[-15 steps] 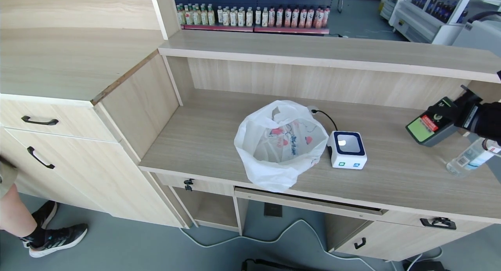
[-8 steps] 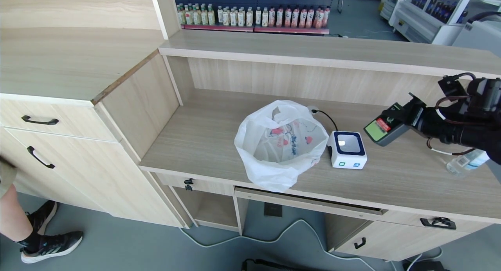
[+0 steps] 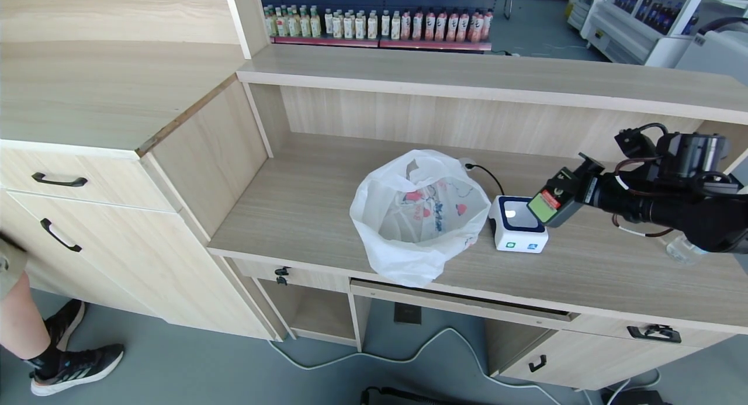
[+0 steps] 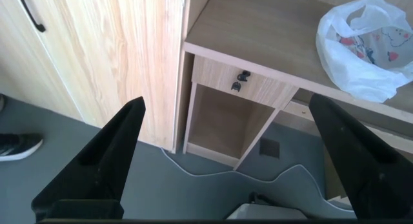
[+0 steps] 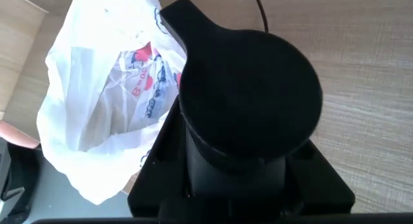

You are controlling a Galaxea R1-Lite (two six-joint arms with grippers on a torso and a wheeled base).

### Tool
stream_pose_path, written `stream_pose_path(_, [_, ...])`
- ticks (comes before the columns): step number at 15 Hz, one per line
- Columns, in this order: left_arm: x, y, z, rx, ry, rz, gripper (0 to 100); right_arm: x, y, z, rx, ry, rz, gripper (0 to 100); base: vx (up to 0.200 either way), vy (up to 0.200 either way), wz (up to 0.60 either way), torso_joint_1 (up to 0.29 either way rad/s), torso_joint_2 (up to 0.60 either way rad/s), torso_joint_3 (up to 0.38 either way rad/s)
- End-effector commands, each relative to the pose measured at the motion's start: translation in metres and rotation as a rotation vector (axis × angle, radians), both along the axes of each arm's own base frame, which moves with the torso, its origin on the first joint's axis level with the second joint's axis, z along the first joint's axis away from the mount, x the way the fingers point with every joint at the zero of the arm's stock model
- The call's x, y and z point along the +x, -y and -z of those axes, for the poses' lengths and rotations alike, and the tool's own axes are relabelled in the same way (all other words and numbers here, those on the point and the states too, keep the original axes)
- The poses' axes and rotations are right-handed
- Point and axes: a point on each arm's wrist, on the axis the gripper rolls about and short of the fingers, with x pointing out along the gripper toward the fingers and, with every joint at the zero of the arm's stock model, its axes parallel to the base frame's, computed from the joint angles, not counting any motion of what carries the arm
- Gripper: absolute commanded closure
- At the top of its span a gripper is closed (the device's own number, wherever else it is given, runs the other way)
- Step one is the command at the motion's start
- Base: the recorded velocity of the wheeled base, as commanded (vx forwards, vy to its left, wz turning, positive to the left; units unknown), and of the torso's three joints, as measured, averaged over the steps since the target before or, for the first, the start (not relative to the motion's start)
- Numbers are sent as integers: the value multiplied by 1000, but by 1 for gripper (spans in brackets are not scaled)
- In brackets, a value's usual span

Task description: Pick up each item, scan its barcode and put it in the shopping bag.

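Observation:
My right gripper point(image 3: 577, 186) is shut on a dark box point(image 3: 551, 202) with a green and red label. It holds the box tilted in the air, just above the right edge of the white barcode scanner point(image 3: 519, 224) on the counter. The white shopping bag point(image 3: 418, 212) stands open directly left of the scanner, and it is seen from above in the right wrist view as the bag point(image 5: 110, 121). My left gripper point(image 4: 226, 159) hangs open with nothing in it, high in front of the counter and over the floor, with the bag point(image 4: 364, 43) far off.
A clear plastic bottle point(image 3: 681, 250) lies at the counter's right end, mostly hidden behind my right arm. The scanner's black cable point(image 3: 485, 174) runs to the back wall. A raised ledge point(image 3: 467, 72) overhangs the counter. A person's leg and shoe point(image 3: 76, 364) stand at the lower left.
My right arm has carried the box leftward, from the counter's right end to above the scanner. It now covers most of the bottle. The bag and scanner have not moved.

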Motion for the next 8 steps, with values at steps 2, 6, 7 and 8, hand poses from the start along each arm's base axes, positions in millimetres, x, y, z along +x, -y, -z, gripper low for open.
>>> stream_pose_path(2, [0, 0, 0, -1, 2, 0, 0, 7, -5, 9, 1, -12, -18, 100, 0, 0, 0, 0, 0, 0])
stream_pose_path(6, [0, 0, 0, -1, 1, -2, 0, 17, -9, 6, -1, 14, -30, 100, 0, 0, 0, 0, 0, 0])
stream_pose_path(7, [0, 0, 0, -1, 1, 0, 0, 20, -10, 6, -1, 16, -32, 100, 0, 0, 0, 0, 0, 0])
stream_pose_path(8, [0, 0, 0, -1, 1, 0, 0, 22, -11, 6, -2, 19, -35, 100, 0, 0, 0, 0, 0, 0])
